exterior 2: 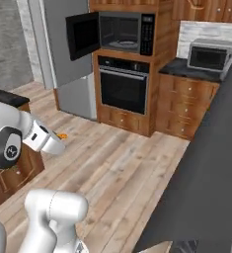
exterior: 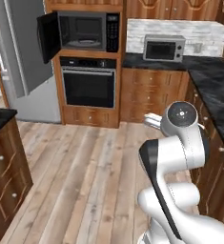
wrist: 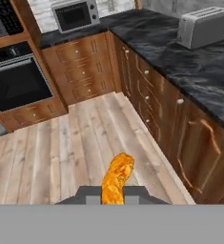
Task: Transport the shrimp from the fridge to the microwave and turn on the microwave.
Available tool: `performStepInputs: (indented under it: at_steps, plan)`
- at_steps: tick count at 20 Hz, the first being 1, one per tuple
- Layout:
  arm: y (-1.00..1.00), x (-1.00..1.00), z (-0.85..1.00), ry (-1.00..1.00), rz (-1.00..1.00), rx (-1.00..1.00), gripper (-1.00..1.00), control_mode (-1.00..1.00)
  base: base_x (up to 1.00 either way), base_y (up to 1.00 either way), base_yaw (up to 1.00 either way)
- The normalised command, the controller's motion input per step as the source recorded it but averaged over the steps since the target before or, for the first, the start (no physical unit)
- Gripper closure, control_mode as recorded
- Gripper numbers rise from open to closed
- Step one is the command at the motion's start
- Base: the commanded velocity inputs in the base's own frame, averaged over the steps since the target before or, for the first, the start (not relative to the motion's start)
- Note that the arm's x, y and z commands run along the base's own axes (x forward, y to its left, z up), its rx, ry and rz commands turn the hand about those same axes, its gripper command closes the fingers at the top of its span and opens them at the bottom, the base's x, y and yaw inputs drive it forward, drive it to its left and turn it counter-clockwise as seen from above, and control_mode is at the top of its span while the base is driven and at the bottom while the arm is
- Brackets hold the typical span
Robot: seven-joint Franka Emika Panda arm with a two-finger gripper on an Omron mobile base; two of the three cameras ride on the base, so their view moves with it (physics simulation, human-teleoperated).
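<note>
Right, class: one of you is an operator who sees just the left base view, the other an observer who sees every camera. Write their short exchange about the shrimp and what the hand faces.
Operator: Does the arm have the shrimp?
Observer: Yes. In the hand view the shrimp is pinched between the tips of the hand.
Operator: What is under it?
Observer: The right base view shows it over the wood floor, well away from the microwave.
Operator: What does the hand face?
Observer: The wood floor and the brown lower cabinets.
</note>
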Motion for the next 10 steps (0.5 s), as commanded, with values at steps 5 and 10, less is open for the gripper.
performStepInputs:
  at_steps: [5,10]
  plan:
    - [0.0,0.0,0.0,0.0,0.0,0.0,1.0,1.0,1.0,-0.63,0.45]
    - [0.0,0.0,0.0,0.0,0.0,0.0,1.0,1.0,1.0,-0.69,0.43]
